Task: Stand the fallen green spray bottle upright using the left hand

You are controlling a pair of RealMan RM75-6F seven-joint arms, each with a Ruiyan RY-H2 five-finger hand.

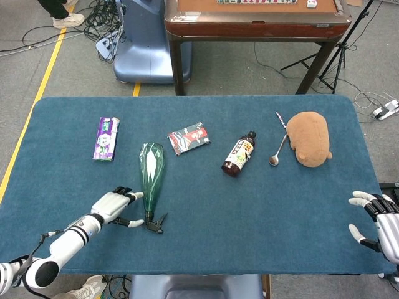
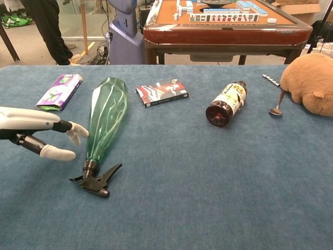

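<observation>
The green spray bottle lies on its side on the blue table, black trigger nozzle toward the front edge and its base pointing away. My left hand is just left of the bottle's neck, fingers spread and holding nothing; its fingertips come close to the green body, and contact cannot be judged. My right hand hovers at the table's front right corner, fingers apart and empty, far from the bottle. The chest view does not show it.
On the table lie a purple packet, a red-and-black packet, a dark sauce bottle on its side, a spoon and a brown plush toy. A mahjong table stands behind.
</observation>
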